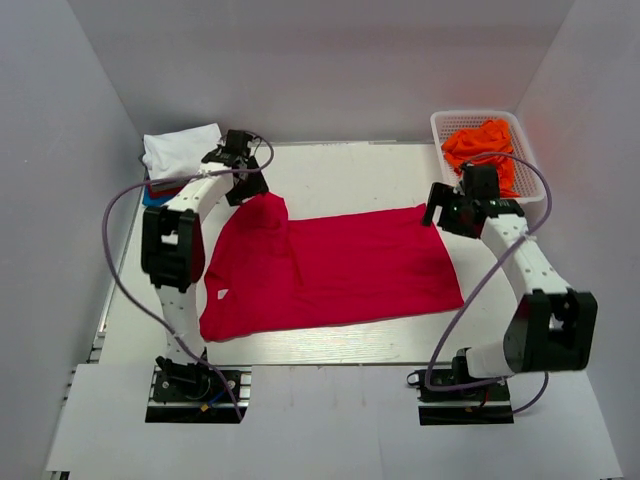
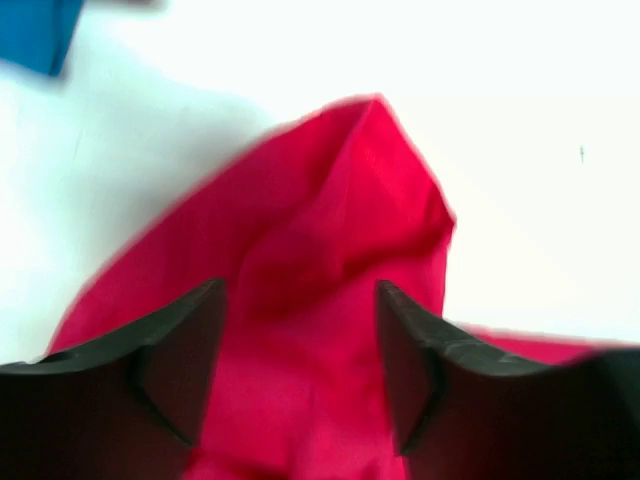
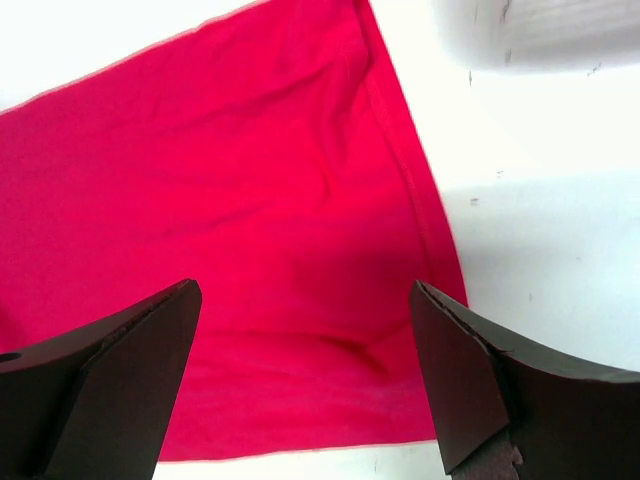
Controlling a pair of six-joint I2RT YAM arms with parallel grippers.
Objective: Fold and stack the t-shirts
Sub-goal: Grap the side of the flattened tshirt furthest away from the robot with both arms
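The left gripper hangs over the far left part of the table, and in its own wrist view its gripper stands with the two fingers apart, nothing pinched between them, crimson cloth lying below the gap. That cloth is a sleeve of the crimson t-shirt, humped up into a soft peak just beyond the fingertips. The right gripper is over the shirt's far right corner, and its wrist view shows this gripper spread wide as well, with the hem edge of the crimson shirt running down beneath it and bare table to the right. The shirt itself lies mostly flat across the middle of the table, neck end to the left, its small white label showing near the left edge. At the far left corner a folded white t-shirt sits on a pile, with a bit of a blue t-shirt peeking out under it. At the far right a white basket holds a crumpled orange t-shirt, just behind the right arm.
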